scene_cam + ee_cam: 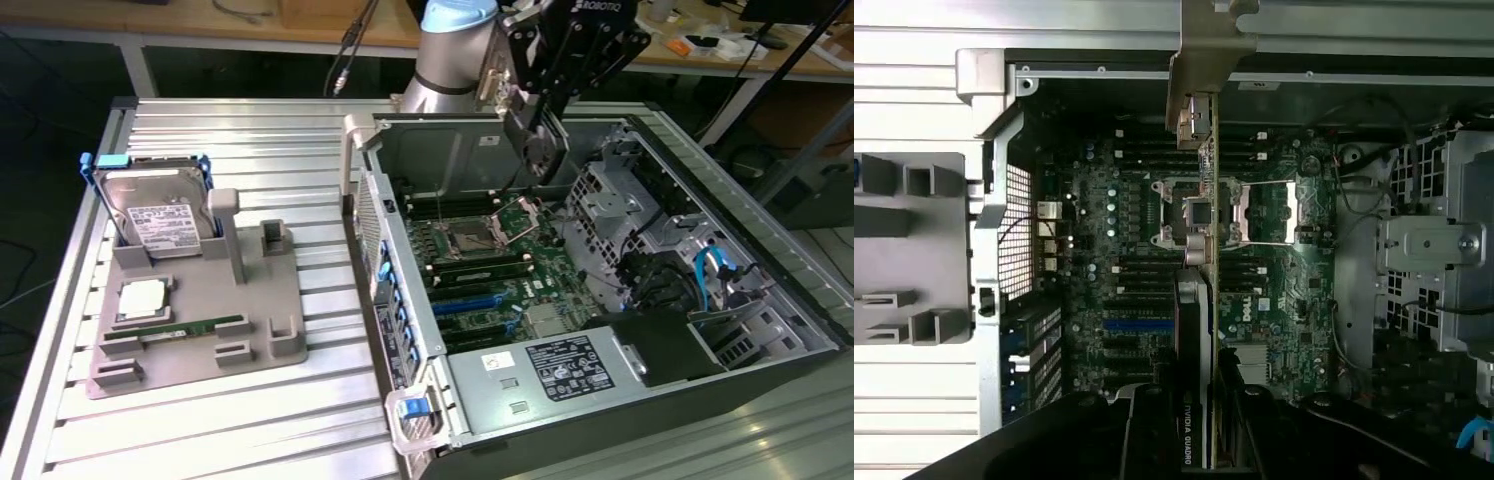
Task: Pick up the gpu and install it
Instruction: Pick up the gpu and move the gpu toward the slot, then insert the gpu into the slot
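Black-fingered, the hand [561, 80] is clenched on the gpu [534, 150], which hangs edge-on below it. The card's long axis runs straight away from the hand, with the silver bracket [1199, 60] farthest out. Beyond, well apart, lies the green motherboard [494, 270] inside the open case [454, 120].

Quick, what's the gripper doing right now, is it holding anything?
Gripper: closed on the gpu, holding it over the open computer case.
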You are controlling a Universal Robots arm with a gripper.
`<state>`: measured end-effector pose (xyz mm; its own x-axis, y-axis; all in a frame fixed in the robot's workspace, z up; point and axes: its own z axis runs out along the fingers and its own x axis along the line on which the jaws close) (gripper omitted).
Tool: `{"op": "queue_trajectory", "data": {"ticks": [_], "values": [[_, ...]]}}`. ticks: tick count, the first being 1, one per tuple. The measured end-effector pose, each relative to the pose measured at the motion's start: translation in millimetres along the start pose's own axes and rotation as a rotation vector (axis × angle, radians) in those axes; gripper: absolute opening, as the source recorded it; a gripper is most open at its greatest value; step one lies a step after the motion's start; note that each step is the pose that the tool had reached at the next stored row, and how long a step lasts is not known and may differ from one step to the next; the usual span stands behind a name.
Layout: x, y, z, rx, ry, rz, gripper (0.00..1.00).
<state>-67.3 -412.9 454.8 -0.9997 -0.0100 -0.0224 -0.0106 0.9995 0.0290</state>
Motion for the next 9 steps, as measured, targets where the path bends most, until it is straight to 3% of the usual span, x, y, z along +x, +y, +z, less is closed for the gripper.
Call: {"op": "queue_trajectory", "data": {"ticks": [2,9], "values": [[-5.4,-0.1,0.1,0.0001,0.0001,0.000,0.27],[-5.9,-0.1,0.2,0.0001,0.0000,0.000,0.27]]}}
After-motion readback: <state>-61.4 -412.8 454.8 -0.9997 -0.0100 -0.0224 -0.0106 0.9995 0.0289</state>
